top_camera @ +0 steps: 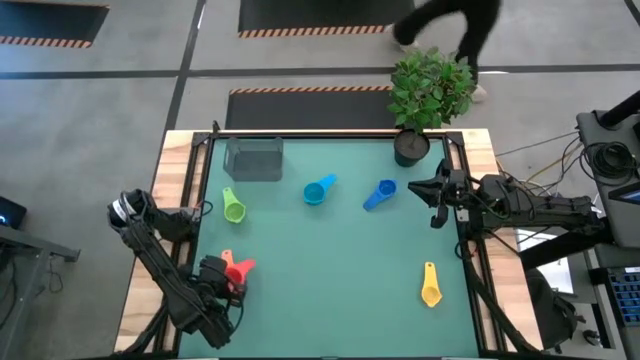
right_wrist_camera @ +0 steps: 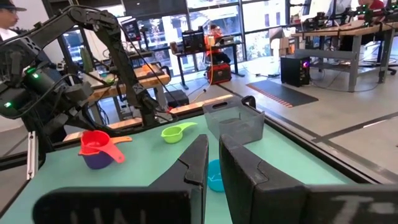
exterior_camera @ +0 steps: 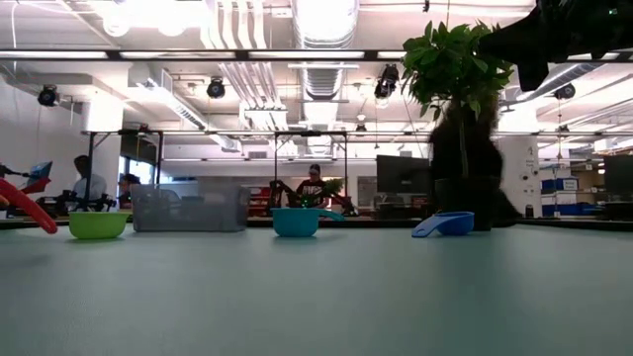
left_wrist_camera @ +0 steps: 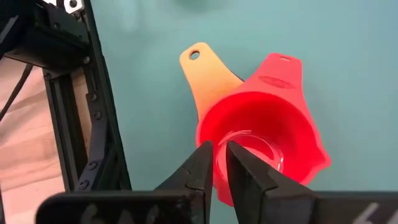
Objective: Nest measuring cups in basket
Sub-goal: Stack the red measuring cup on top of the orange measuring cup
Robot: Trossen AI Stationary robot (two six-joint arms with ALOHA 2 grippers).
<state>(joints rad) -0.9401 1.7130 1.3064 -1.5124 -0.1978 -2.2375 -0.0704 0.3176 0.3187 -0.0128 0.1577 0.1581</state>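
My left gripper (top_camera: 228, 280) is at the table's near left, shut on the red cup (left_wrist_camera: 261, 124). That cup sits inside an orange cup (left_wrist_camera: 202, 71) whose handle sticks out beside it; the right wrist view shows a purple cup (right_wrist_camera: 96, 160) under both. The green cup (top_camera: 233, 208), light blue cup (top_camera: 318, 190), blue cup (top_camera: 380, 194) and yellow cup (top_camera: 430, 288) lie apart on the mat. The grey see-through basket (top_camera: 255, 158) stands at the far left of the mat. My right gripper (top_camera: 438, 200) hangs shut and empty at the right edge, near the plant pot. My left gripper pinches the red cup's rim (left_wrist_camera: 217, 183) on the side opposite the handle. One finger (left_wrist_camera: 245, 174) is inside the bowl and the other (left_wrist_camera: 199, 171) is outside. In the low view the red handle (exterior_camera: 30, 208) slants; whether the stack is lifted clear I cannot tell.
A black pot with a green plant (top_camera: 412, 148) stands at the far right corner, close to my right gripper. Black frame rails (left_wrist_camera: 93, 124) run along the mat's edges. A person (top_camera: 450, 30) walks past beyond the far edge. Open mat lies in the near middle.
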